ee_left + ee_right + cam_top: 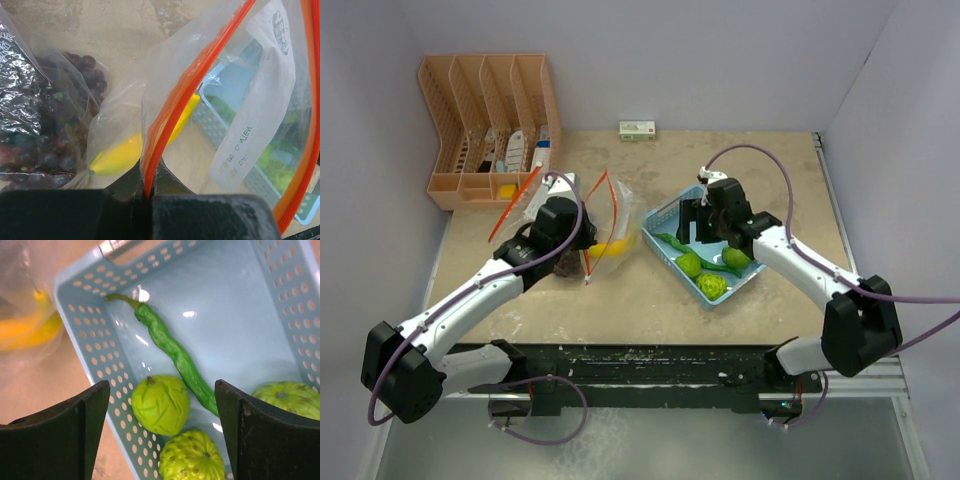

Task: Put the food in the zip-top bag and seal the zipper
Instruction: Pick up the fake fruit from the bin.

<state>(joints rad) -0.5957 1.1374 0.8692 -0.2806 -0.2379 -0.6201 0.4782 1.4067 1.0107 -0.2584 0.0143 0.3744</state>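
While the left hand (145, 192) is pressed together on the bag's (250, 115) orange rim, banana (120, 155) and grapes (50, 145) are seen through the plastic just beyond it. The right hand (161, 390) is held spread (nothing gripped) above the basket (225, 315), where a pepper (172, 352) and three green fruits (160, 405) lie below its fingers.

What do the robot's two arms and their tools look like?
Both arms are white tubes with chunky black joints: the left arm and the right arm. A thin purple cable loops along each one. The left tool and the right tool are black, each with two flat, blocky fingers.
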